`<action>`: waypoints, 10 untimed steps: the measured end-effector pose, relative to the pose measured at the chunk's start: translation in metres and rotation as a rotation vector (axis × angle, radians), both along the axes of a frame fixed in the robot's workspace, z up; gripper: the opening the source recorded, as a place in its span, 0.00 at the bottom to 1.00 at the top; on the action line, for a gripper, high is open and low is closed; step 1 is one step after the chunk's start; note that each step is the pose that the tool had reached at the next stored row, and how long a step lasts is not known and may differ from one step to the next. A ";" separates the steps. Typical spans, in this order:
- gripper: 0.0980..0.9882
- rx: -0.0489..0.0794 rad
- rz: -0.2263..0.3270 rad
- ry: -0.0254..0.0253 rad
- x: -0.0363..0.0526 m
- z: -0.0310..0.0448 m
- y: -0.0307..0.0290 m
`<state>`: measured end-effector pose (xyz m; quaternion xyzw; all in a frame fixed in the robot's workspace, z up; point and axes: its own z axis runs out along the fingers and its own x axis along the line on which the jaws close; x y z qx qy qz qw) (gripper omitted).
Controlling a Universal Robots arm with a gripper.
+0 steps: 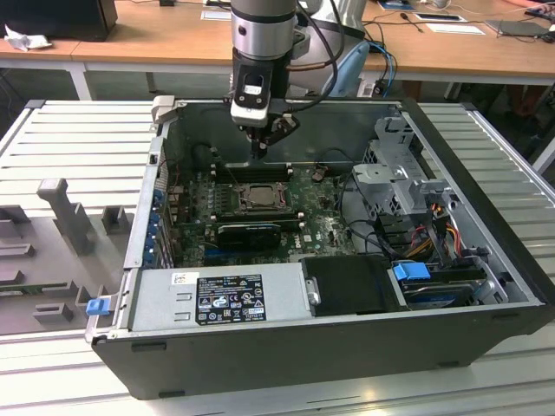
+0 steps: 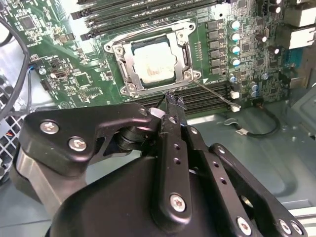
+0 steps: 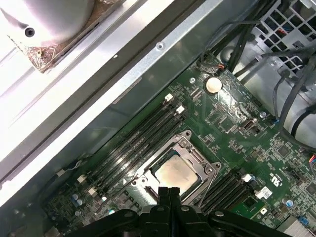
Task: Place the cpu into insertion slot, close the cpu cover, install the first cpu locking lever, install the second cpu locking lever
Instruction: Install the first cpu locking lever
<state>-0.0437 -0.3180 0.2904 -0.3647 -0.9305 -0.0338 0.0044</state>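
In the exterior view the gripper [image 1: 259, 152] is seen hanging inside the open computer case [image 1: 260, 355], at twelve o'clock of the insertion slot [image 1: 232, 199] and near it. The cpu [image 1: 259, 196] is seated in that slot.

What is left vague there is made plain in the second wrist view. The cpu cover [image 2: 123, 63] is laid flat over the chip, whose pale face is framed by the cover's window. A thin locking lever [image 2: 213, 93] is seen running slantwise from a corner of the cover across the memory slots [image 2: 202, 104]. The jaws are pressed together with nothing seen between them, the tips close to the socket's edge; whether it is touched cannot be told.

In the first wrist view a coin cell [image 3: 213, 85] and the case's metal wall [image 3: 148, 64] are added.

The case is laid on a slatted metal table [image 1: 78, 139]. A grey power supply [image 1: 217, 299] is found at six o'clock of the slot, with a black ribbed card [image 1: 250, 232] between them. Wooden desks [image 1: 156, 48] are seen behind, at twelve o'clock.
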 end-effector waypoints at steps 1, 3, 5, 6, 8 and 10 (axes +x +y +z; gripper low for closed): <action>0.01 0.000 0.015 0.0000 0.0000 0.0000 0.0000; 0.01 0.000 0.036 0.0000 0.0000 0.0000 0.0000; 0.01 0.000 0.071 0.0000 0.0000 0.0000 0.0000; 0.01 0.000 0.090 0.0000 0.0000 0.0000 0.0000; 0.01 0.000 0.129 0.0000 0.0000 0.0000 0.0000; 0.01 0.000 0.166 0.0000 0.0000 0.0000 0.0000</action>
